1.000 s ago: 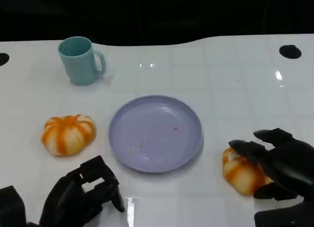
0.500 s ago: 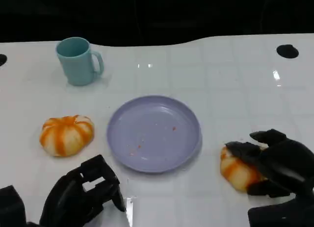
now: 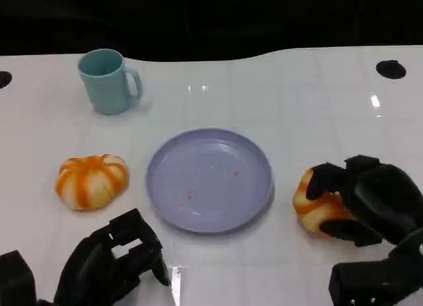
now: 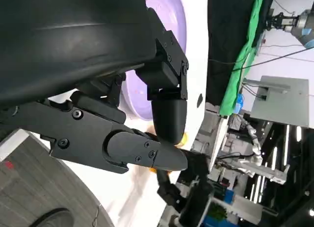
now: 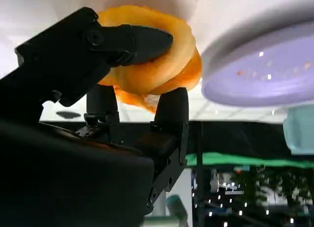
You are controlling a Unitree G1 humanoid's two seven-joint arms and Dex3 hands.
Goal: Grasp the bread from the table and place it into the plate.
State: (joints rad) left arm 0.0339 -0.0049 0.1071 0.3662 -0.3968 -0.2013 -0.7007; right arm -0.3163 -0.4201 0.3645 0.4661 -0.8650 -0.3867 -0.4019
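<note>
Right hand (image 3: pixel 370 203) has closed around one orange bread bun (image 3: pixel 316 205) right of the purple plate (image 3: pixel 209 179); fingers clamped. Second bun (image 3: pixel 91 180), one teal mug (image 3: pixel 108 81) on counter (image 3: pixel 317 108). Left hand (image 3: pixel 109 263) curled, empty.

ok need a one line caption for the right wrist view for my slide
Right robot hand grips an orange-striped bread roll on the white table, beside the purple plate.

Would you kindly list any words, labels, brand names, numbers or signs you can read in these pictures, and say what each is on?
None can be read.
The teal mug, the purple plate, both breads and the white table are plain.
The room behind the table in the wrist views is too blurred and small to show any lettering.
</note>
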